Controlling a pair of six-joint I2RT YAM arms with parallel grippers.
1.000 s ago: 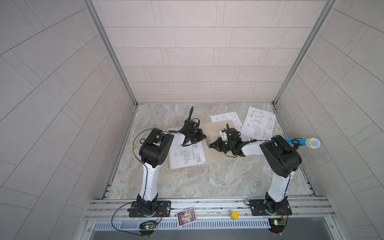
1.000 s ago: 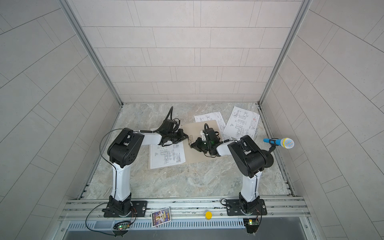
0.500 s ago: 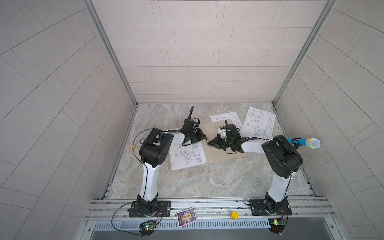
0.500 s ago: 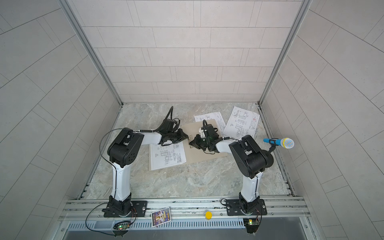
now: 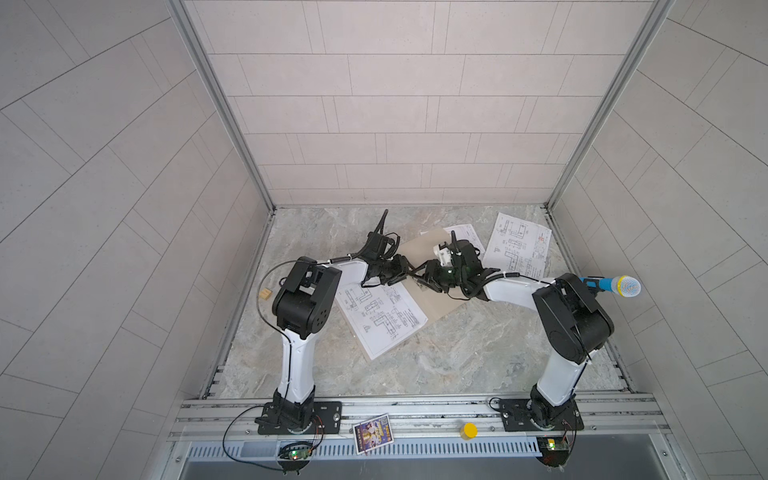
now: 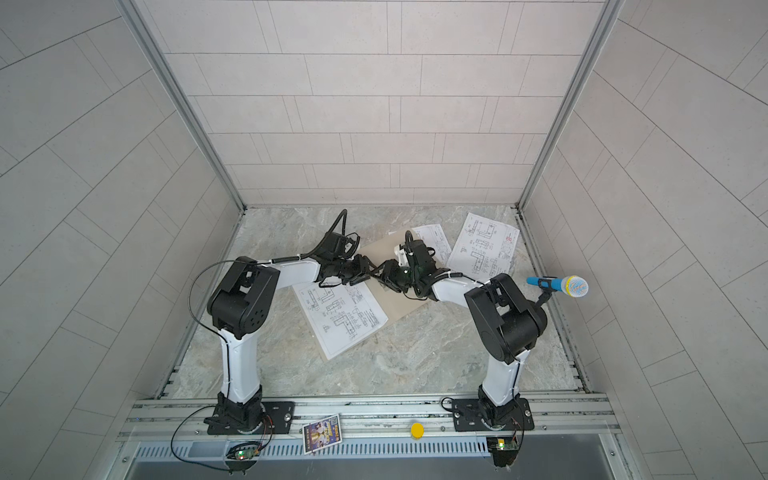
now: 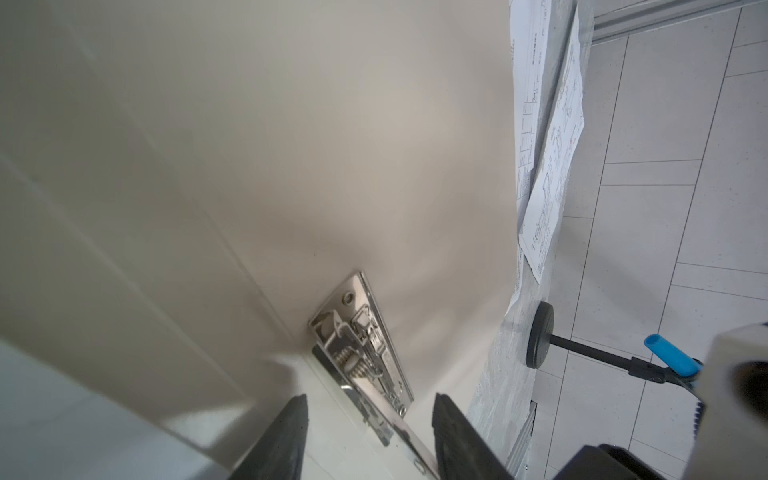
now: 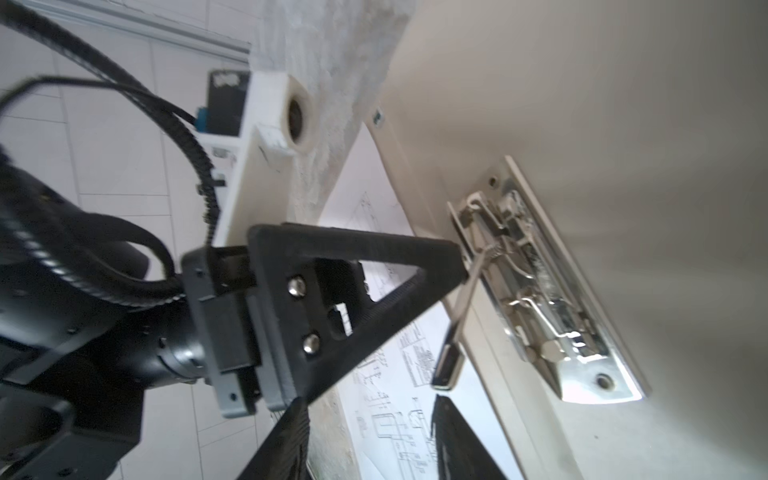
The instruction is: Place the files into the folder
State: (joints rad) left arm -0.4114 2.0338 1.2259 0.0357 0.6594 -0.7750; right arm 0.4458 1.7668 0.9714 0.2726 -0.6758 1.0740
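Tan folder open, one printed sheet on it, second sheet and third sheet beyond.

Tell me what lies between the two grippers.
The metal clip of the folder lies between the left gripper and right gripper; the right wrist view shows it best.

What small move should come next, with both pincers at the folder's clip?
Probably ease the left pincer back off the metal clip toward the nearest sheet. Both it and the right pincer have jaws apart, the lever looks lifted, and that sheet lies on the open folder.
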